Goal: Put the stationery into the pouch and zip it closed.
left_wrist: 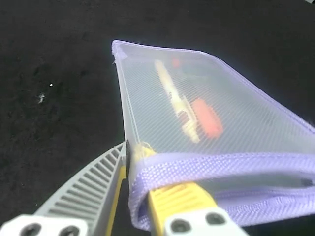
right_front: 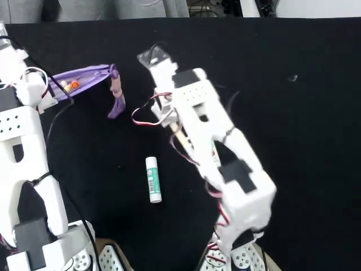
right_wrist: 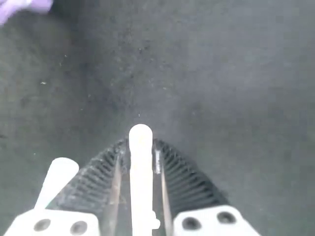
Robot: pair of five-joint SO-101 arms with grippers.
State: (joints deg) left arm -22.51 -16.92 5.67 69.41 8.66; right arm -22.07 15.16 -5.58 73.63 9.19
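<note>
Black cloth covers the table [right_front: 293,141] from edge to edge.

Right arm [right_front: 225,164]: stretched across mid-table, its head ending just beside the pouch's strap end.

Left arm [right_front: 25,169]: stands at the pouch's other end.

Pouch [right_front: 84,79]: purple-trimmed mesh, lifted at one end, zip edge uppermost. In the left wrist view the pouch [left_wrist: 206,123] slopes away from the camera, its far corner over the cloth.

Left gripper [left_wrist: 140,162]: clamped on the pouch's zip edge near a corner, ribbed grey finger on one side, yellow pad on the other.

Right gripper [right_wrist: 140,147]: narrow, ribbed fingers pinching a pen [right_wrist: 140,167] that runs lengthwise between them, rounded tip poking just past the fingertips. It hangs above bare cloth, apart from the pouch, whose purple edge sits far off in the right wrist view.

Glue stick [right_front: 153,179]: white, green label, lying flat on the cloth, well apart from the pouch, on the side toward the arm bases.

Strap [right_front: 117,93]: purple, dangling from the pouch end nearest the right arm.

Inside the pouch, seen through the mesh: a yellow pen [left_wrist: 174,103] and a small orange piece [left_wrist: 206,118] beside it; what the orange piece is cannot be told.
</note>
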